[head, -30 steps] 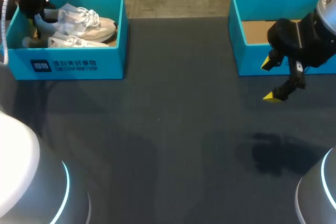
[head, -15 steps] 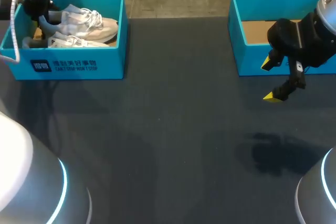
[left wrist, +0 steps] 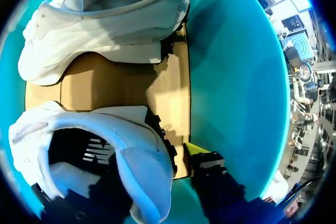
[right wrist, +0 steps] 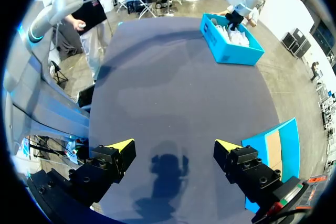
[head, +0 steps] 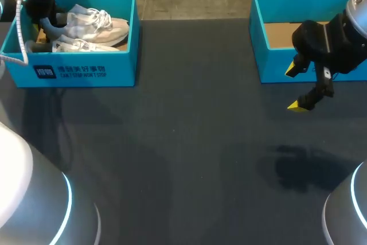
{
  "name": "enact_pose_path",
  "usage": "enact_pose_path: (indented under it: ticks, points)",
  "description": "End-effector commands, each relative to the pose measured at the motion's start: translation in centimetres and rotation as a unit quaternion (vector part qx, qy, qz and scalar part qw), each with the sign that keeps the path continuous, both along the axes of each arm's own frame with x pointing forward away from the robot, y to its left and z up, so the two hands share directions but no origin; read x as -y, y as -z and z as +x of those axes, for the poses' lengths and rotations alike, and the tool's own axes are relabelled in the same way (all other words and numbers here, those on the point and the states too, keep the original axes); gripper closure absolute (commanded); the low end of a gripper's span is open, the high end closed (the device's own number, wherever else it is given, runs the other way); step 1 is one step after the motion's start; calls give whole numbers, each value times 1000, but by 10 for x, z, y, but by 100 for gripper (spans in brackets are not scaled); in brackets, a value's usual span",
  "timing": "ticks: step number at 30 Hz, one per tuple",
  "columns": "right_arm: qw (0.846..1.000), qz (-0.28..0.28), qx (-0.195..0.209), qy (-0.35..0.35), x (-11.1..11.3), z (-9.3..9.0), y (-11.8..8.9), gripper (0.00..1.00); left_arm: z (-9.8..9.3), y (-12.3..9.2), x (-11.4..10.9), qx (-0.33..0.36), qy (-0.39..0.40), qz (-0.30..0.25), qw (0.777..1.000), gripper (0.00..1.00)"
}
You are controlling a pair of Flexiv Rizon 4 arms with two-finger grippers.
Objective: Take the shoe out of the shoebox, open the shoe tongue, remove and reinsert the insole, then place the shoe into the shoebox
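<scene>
Shoe [left wrist: 131, 145] sits in the shoebox [head: 80, 70], left gripper [head: 45, 22] at its heel; I cannot tell its grip. Right gripper [right wrist: 173, 145] hangs open. Next, I'd let go of the shoe and lift the left gripper out.

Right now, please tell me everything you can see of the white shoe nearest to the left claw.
The shoe is white, of a smooth, leather-like material, with a dark inside bearing a white mark and a black sole edge. Its opening faces the left wrist camera. It is inside the teal shoebox, over the cardboard floor, beside a second white shoe. The left claw is at its heel wall; I cannot tell its grip.
</scene>
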State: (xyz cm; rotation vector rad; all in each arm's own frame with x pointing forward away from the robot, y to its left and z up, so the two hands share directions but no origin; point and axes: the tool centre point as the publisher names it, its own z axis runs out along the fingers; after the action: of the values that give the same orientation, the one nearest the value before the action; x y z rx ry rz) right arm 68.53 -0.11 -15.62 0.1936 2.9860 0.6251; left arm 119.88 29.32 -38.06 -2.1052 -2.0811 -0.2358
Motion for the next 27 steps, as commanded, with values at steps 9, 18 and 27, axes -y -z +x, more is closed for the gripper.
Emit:
enact_pose_path:
  ticks: [9, 18, 27]
  points:
    - [1000, -2, -3, -1, -2, 3, 0, 0, -9, -37, 4, 1, 20, -35, 999, 0]
    - [1000, -2, -3, -1, -2, 3, 0, 0, -23, -69, 10, -5, 35, -70, 997, 0]
    - [1000, -2, -3, -1, -2, 3, 0, 0, -46, -103, 10, -11, 36, -97, 995, 0]
